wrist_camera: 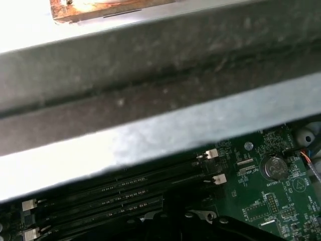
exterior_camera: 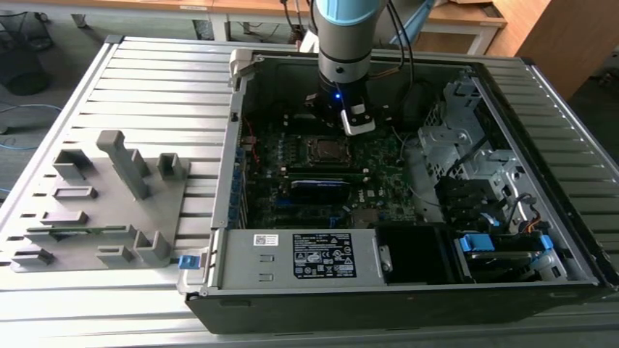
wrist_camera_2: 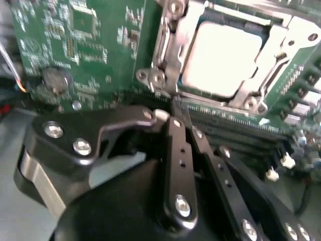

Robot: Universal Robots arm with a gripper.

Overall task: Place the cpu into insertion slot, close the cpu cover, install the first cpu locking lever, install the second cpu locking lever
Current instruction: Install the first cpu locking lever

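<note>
End effector: mine (wrist_camera_2: 173, 118), black, fingers (wrist_camera_2: 176, 165) drawn together with nothing between them, tips hanging just short of the socket's near edge; in the exterior view it (exterior_camera: 356, 125) sits inside the open computer case (exterior_camera: 290, 297), just beyond the socket.
Memory slots: long narrow black rows (wrist_camera_2: 225, 133) lying beneath my fingers; in the first wrist view they (wrist_camera: 115, 193) run beside the green board, white clips at their ends.
Cpu: pale silver-grey square (wrist_camera_2: 225, 57) lying flat in the insertion slot (wrist_camera_2: 261, 32), seen in the second wrist view; in the exterior view the same spot (exterior_camera: 329, 149) lies just in front of my end effector.
Cpu cover: silvery frame (wrist_camera_2: 173, 55) lying down around the cpu, whose face shows through the cover's window.
Locking levers: lying down along the socket's sides.
Motherboard: dark green (wrist_camera_2: 95, 45), carrying the socket, with a round coin battery (wrist_camera_2: 53, 78) off to one side of the socket.
Case wall: a grey metal edge (wrist_camera: 150, 115) close past the memory slots in the first wrist view.
Bench: slatted grey surface (exterior_camera: 145, 80) under the case, with a grey fixture block (exterior_camera: 97, 210) well apart from the socket, at the exterior view's left.
</note>
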